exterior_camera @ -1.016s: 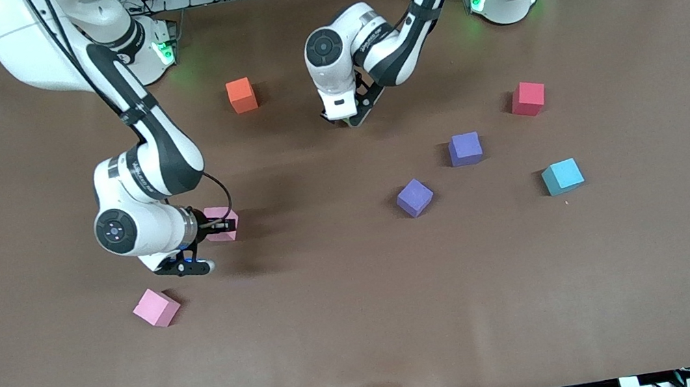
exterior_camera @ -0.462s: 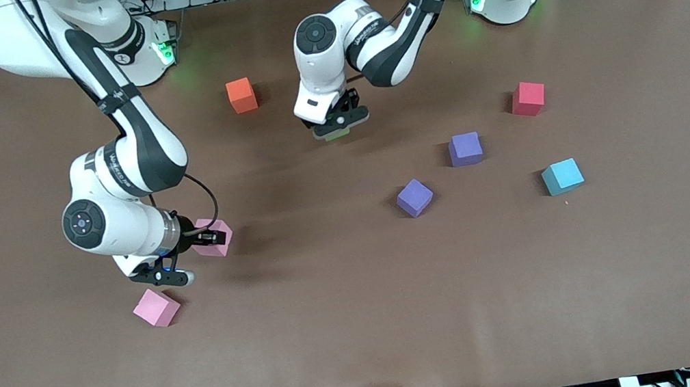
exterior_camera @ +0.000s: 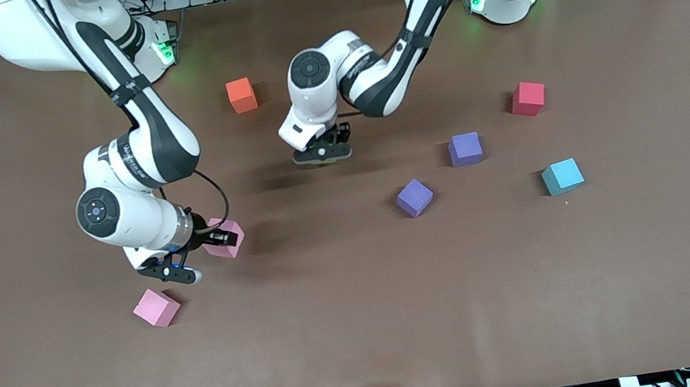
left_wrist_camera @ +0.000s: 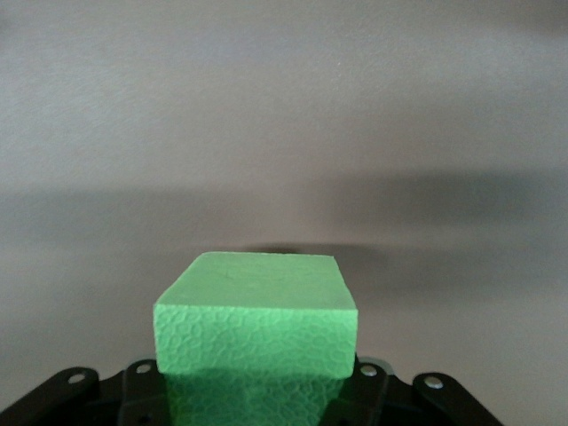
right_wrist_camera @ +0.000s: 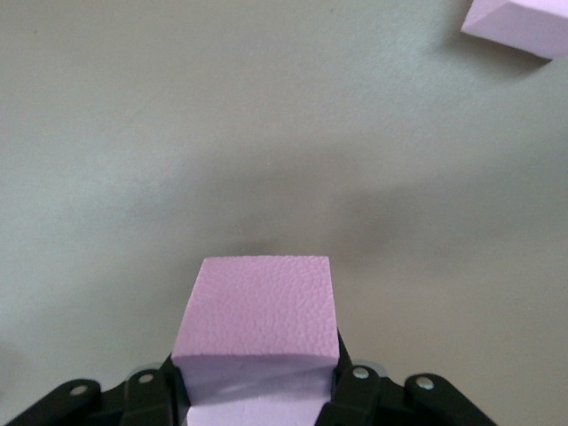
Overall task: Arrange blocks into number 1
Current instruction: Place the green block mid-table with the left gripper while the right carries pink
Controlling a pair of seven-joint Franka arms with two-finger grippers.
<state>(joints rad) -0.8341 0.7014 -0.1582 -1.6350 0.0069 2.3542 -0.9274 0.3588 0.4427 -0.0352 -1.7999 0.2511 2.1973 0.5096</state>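
My left gripper [exterior_camera: 323,154] is shut on the green block [left_wrist_camera: 256,324] and holds it just above the bare table, between the orange cube and the purple blocks. My right gripper [exterior_camera: 213,237] is shut on a pink block [exterior_camera: 225,238], well above the surface; the right wrist view shows this pink block [right_wrist_camera: 257,324] between the jaws. The second pink block [exterior_camera: 156,307] lies on the table nearer to the front camera, and it shows as a corner [right_wrist_camera: 519,22] in the right wrist view. Two purple blocks [exterior_camera: 465,149] [exterior_camera: 415,197] lie toward the left arm's end.
An orange cube [exterior_camera: 241,95] sits near the robots' bases. A red cube [exterior_camera: 528,98] and a light-blue cube [exterior_camera: 562,176] lie toward the left arm's end, beside the purple blocks. The brown table [exterior_camera: 366,328] is bare along the front camera's edge.
My left gripper has carried the green block toward the front camera and a little toward the right arm's end. My right gripper has swung and turned slightly with the pink block.
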